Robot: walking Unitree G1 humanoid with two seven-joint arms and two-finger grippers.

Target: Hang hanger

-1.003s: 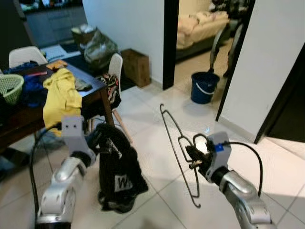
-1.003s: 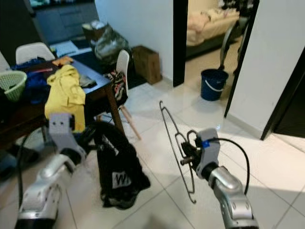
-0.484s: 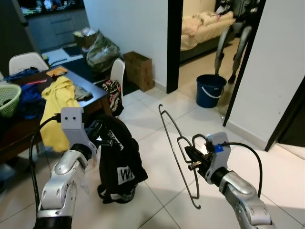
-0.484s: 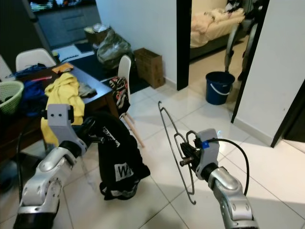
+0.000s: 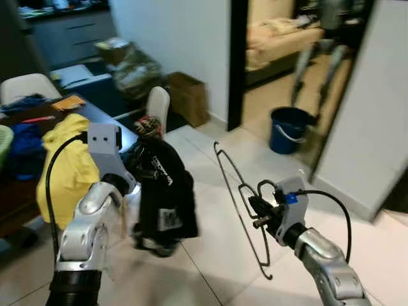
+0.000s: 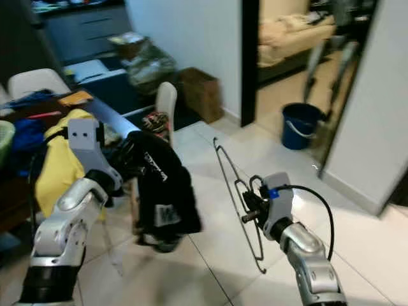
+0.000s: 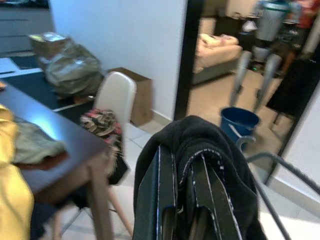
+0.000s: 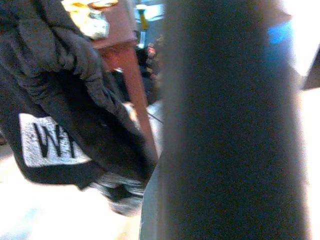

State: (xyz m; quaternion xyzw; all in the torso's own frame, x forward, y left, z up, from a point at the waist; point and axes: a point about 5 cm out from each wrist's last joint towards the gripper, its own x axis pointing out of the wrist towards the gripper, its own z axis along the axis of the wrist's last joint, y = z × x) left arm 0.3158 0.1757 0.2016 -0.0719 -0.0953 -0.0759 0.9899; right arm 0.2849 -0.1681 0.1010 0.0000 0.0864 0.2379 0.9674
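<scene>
The right gripper is pinching a wire hanger w/ its fingers pressed together on the wire near the middle, holding it upright over the tiled floor. The hook end is right by the gripper's fingers, the long body reaching past them both ways.

The left gripper is clamped on a black garment, fingers closed into the fabric, which is draping over them & hanging down below w/ a white patch showing. The garment is hanging near the hanger, on the left gripper's side, not touching it.

Behind & to the left of the left gripper: a dark table w/ yellow cloth draped over its edge, and a white chair. Past the right gripper, further out, a blue bucket is sitting by a doorway w/ a bed beyond. A cardboard box is standing against the wall.
</scene>
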